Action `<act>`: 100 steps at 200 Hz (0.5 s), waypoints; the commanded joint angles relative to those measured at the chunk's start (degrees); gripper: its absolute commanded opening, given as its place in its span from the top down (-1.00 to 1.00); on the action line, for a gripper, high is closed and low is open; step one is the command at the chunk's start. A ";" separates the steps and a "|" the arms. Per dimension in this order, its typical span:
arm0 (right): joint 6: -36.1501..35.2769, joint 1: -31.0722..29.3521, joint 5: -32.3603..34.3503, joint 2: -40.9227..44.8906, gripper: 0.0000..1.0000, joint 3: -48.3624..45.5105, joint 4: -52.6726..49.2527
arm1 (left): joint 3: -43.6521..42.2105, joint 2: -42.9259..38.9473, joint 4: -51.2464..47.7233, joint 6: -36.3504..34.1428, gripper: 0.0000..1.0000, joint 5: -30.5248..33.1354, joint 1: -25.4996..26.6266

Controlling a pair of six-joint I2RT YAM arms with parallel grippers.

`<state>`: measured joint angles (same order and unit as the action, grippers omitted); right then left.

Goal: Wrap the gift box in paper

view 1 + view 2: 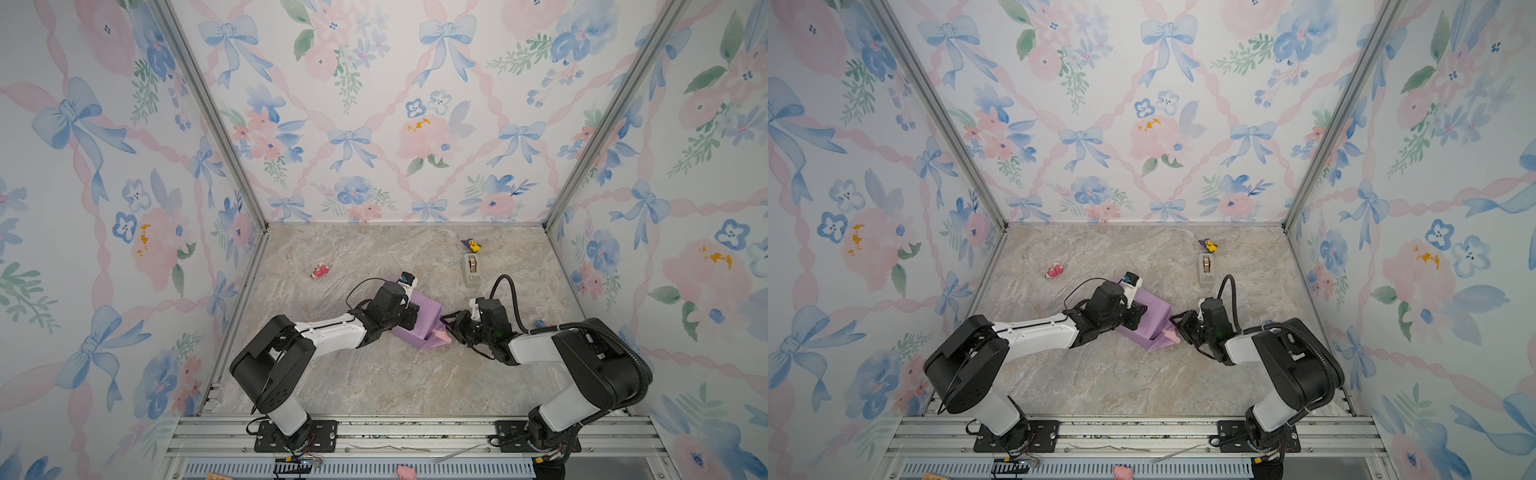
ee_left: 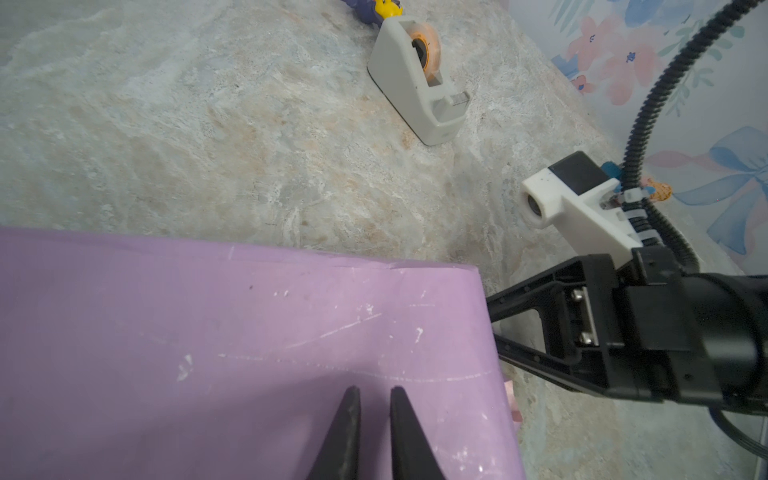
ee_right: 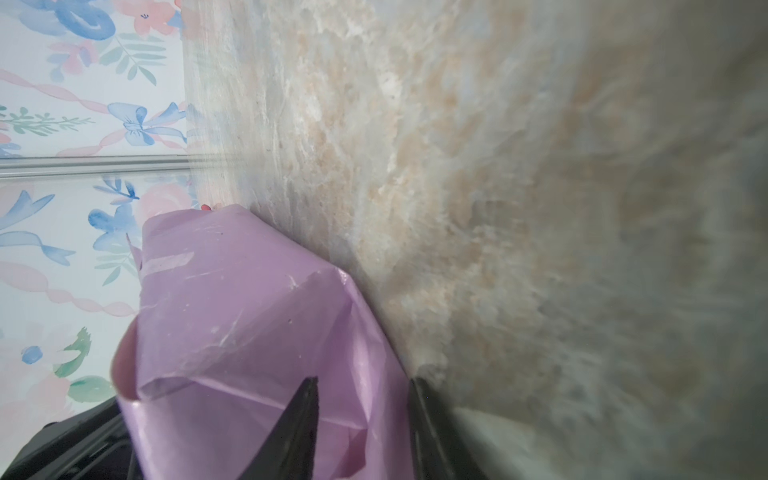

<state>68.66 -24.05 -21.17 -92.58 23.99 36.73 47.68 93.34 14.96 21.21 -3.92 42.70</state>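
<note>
The paper [image 1: 419,320] [image 1: 1154,316], lilac side out, is folded over a low block shape in mid-table; the gift box itself is hidden under it. My left gripper [image 2: 375,390] rests on the paper's flat top [image 2: 249,332], its jaws a narrow gap apart with nothing between them. My right gripper [image 3: 363,380] [image 1: 446,328] is at the parcel's right end, open, its two fingers straddling a creased end flap of paper [image 3: 249,311]. The pale pink inner face [image 1: 444,336] shows at that flap's tip.
A grey tape dispenser [image 1: 471,268] [image 2: 419,79] stands behind the right arm, with a yellow and purple toy [image 1: 471,245] beyond it. A small pink toy [image 1: 321,271] lies at the back left. A small blue and orange thing [image 1: 540,323] lies by the right wall.
</note>
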 commanded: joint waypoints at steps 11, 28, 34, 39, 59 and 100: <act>-0.42 -0.31 -2.49 -0.76 0.24 -1.48 -3.48 | -0.92 -0.14 0.35 -0.37 0.66 -0.38 -0.42; -4.24 -0.08 -0.95 0.86 0.16 -0.40 -11.05 | -0.99 -0.22 0.39 -0.33 0.66 -0.38 -0.51; -5.97 0.01 -0.05 1.41 0.16 0.67 -14.42 | -0.92 -0.13 0.35 -0.39 0.66 -0.42 -0.50; -7.54 0.00 0.74 1.92 0.16 1.65 -17.34 | -0.92 -0.11 0.34 -0.38 0.66 -0.50 -0.51; -13.07 0.14 2.07 3.30 0.19 6.24 -26.86 | -0.97 -0.10 0.39 -0.43 0.66 -0.47 -0.45; -21.05 2.12 3.83 8.19 0.44 11.50 -37.80 | -0.75 -0.01 0.48 -0.73 0.66 -0.39 -0.53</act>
<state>54.98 -23.57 -19.42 -86.91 32.40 10.81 47.68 93.34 15.07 21.19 -3.92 42.70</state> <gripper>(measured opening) 0.331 0.170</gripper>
